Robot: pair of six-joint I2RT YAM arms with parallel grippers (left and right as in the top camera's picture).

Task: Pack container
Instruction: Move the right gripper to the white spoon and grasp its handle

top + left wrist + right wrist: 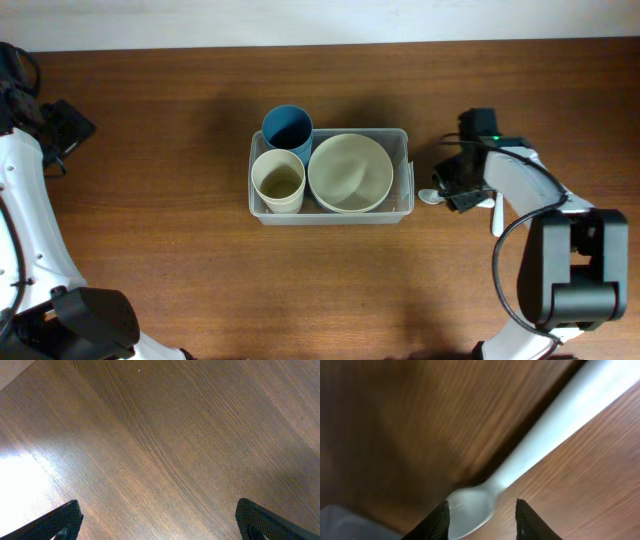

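Container [400, 140]: clear bin, mid-table, long side running left to right
Bowl [349, 172]: cream, round, fills the container's right part
Cream cup [278, 181]: upright, in the container's front-left corner, just beside the bowl
Blue cup [287, 128]: upright, at the container's back-left corner, just behind the cream cup; its mouth overlaps the rim
Spoon [545, 440]: white, lying on the table just right of the container and outside it, bowl end toward it
Right gripper [481, 520]: low over the spoon, fingers partly apart, astride the spoon's bowl, not closed on it
Left gripper [160, 527]: fingers spread wide over wood, well apart from the container
Table [150, 250]: brown wood grain
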